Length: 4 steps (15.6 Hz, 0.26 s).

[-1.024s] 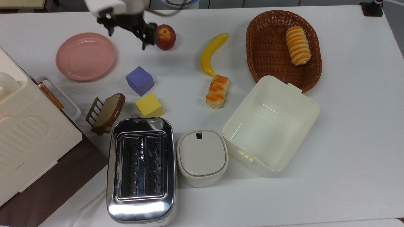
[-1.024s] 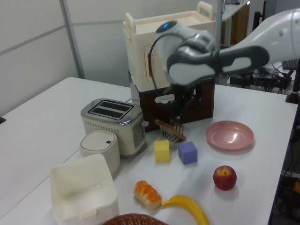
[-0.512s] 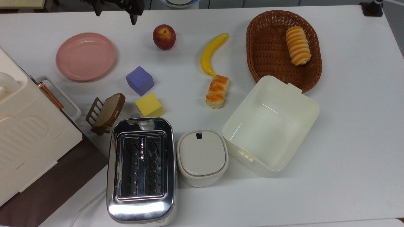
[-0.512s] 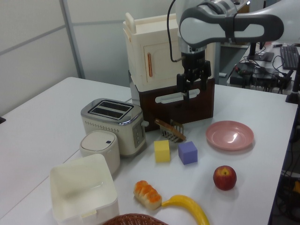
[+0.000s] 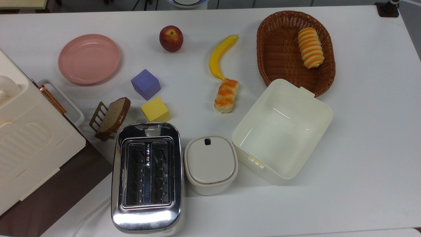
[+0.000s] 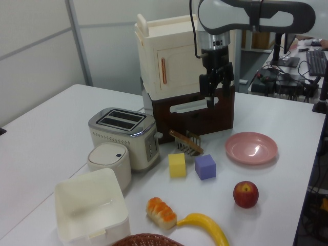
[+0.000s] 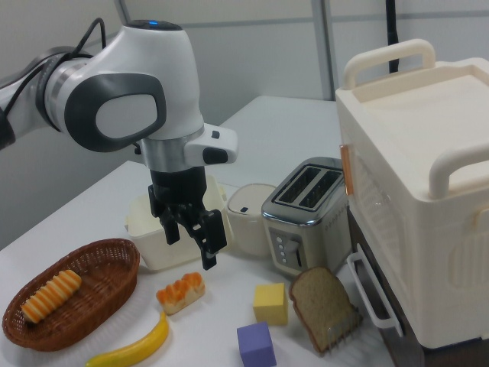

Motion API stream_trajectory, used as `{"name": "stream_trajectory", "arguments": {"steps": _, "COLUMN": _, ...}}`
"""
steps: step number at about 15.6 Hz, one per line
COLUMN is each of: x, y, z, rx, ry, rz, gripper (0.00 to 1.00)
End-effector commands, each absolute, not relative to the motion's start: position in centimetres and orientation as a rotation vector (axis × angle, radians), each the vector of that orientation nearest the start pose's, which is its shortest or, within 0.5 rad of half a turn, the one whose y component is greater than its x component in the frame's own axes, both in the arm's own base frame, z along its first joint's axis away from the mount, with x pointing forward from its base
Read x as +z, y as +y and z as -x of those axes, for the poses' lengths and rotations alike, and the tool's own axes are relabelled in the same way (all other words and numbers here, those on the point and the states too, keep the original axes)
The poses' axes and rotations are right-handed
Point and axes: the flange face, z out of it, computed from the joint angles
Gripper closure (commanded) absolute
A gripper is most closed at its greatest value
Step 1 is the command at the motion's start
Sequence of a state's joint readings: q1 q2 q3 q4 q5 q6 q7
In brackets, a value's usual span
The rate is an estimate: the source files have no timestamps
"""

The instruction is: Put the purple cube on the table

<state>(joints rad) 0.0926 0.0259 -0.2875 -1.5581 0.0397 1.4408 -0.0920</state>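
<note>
Purple cube sits flat on the white surface, just beside the yellow cube and near the pink plate, with nothing touching it. A second ago the tool hung low by the apple in the top view; since then the arm has risen and drawn back, clear of the top view's upper edge. By the look of things the placing is done and this is the retreat. In the left view the arm reaches in from the left view's upper right, wrist pointing straight down, high over the surface before the cabinet. The tool hangs empty, fingers parted wide.
</note>
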Motion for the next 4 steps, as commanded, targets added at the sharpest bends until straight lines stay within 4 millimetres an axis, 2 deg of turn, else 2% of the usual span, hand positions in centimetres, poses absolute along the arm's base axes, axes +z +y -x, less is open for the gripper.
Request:
{"name": "stream_trajectory", "arguments": {"steps": 1, "x": 60.81, "y": -9.86, "z": -53.37, "rx": 0.245, "ry": 0.108, "rz": 3.065, "gripper": 0.00}}
{"name": "stream_trajectory", "arguments": {"steps": 4, "x": 60.71, "y": -9.85, "z": -53.44, "rx": 0.249, "ry": 0.089, "rz": 3.064, "gripper": 0.00}}
